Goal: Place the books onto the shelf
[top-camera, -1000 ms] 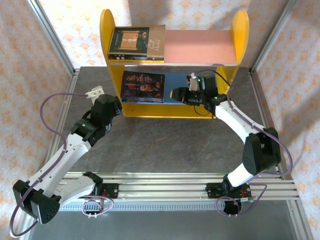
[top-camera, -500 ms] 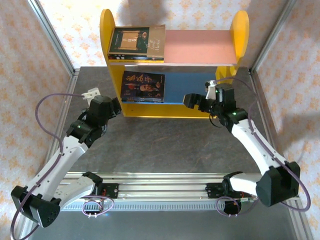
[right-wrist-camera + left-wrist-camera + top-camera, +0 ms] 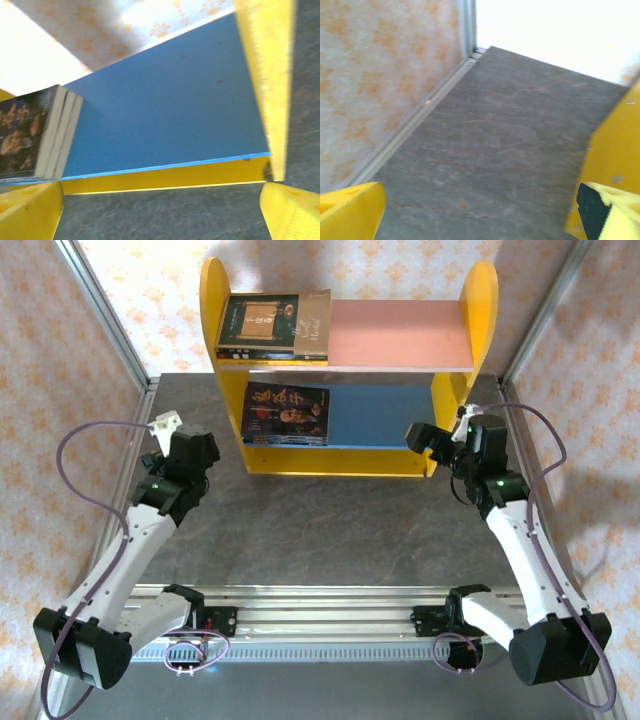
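Along shelf's [image 3: 213, 300] L end both book piles lie flat. Upper pile [image 3: 272, 327] sits on pink upper board [image 3: 400, 335], tight to shelf's L panel, top covers dark + tan-brown. Lower pile [image 3: 287, 412] sits on blue lower board [image 3: 375, 418], also twd shelf's L end, dark cover w/ gold-ish figures facing up. Exact nr of books per pile: can't tell from above.

L gripper [image 3: 185, 450] hangs off shelf's L front corner, near but not touching, over grey table [image 3: 330, 530]. In L wrist view its fingers [image 3: 350, 210] are spread wide w/ nothing btwn them, just table top below. Shelf's yellow side panel [image 3: 615, 145] is at that view's R edge, patterned wall [image 3: 380, 75] on the far side.

R gripper [image 3: 422, 438] hangs at shelf's R front corner, just in front of shelf's yellow front lip [image 3: 165, 175], apart from it. Its jaws are released + wide, holding nothing, and its fingers [image 3: 292, 212] frame the lower tier. R wrist view looks into that tier: blue board runs across, shelf's R panel stands upright on the R. Lower pile is at far L of the tier, pale page edges showing approx three books, well apart from R gripper.
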`<state>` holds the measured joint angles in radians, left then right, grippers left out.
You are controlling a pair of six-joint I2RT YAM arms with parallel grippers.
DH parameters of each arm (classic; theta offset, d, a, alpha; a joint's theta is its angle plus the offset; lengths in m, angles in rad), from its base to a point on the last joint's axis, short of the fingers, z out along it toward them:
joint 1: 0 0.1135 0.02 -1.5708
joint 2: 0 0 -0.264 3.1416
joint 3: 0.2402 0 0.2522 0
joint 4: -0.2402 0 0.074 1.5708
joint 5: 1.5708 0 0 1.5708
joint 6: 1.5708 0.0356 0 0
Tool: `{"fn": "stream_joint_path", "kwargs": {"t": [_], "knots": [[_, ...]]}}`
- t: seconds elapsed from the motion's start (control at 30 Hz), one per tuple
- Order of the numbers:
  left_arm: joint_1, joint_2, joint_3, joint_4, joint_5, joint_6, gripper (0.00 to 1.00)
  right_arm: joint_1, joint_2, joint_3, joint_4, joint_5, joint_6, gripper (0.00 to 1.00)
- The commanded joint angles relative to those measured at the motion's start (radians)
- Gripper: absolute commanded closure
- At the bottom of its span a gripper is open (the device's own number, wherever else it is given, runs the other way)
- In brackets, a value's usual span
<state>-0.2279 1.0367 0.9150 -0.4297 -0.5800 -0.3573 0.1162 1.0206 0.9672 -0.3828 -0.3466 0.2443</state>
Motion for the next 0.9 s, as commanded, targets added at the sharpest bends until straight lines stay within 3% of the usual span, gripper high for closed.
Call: {"fn": "stream_joint_path", "kwargs": {"t": [0.0, 0.17, 0.3, 0.57, 0.87], "knots": [[0.030, 0.031, -0.116, 0.244, -0.191, 0.121, 0.01, -0.016, -0.018, -0.022, -0.011, 0.134, -0.044, 0.00], [0.075, 0.116, -0.273, 0.557, -0.144, 0.221, 0.01, -0.041, -0.020, -0.070, 0.034, 0.242, -0.095, 0.00], [0.078, 0.171, -0.411, 0.860, -0.119, 0.279, 0.01, -0.093, -0.009, -0.109, 0.084, 0.251, -0.091, 0.00], [0.101, 0.262, -0.443, 0.954, -0.092, 0.271, 0.01, -0.112, -0.040, -0.264, 0.327, 0.297, -0.173, 0.00], [0.105, 0.332, -0.513, 1.140, 0.042, 0.320, 0.01, -0.133, 0.032, -0.372, 0.530, 0.206, -0.243, 0.00]]}}
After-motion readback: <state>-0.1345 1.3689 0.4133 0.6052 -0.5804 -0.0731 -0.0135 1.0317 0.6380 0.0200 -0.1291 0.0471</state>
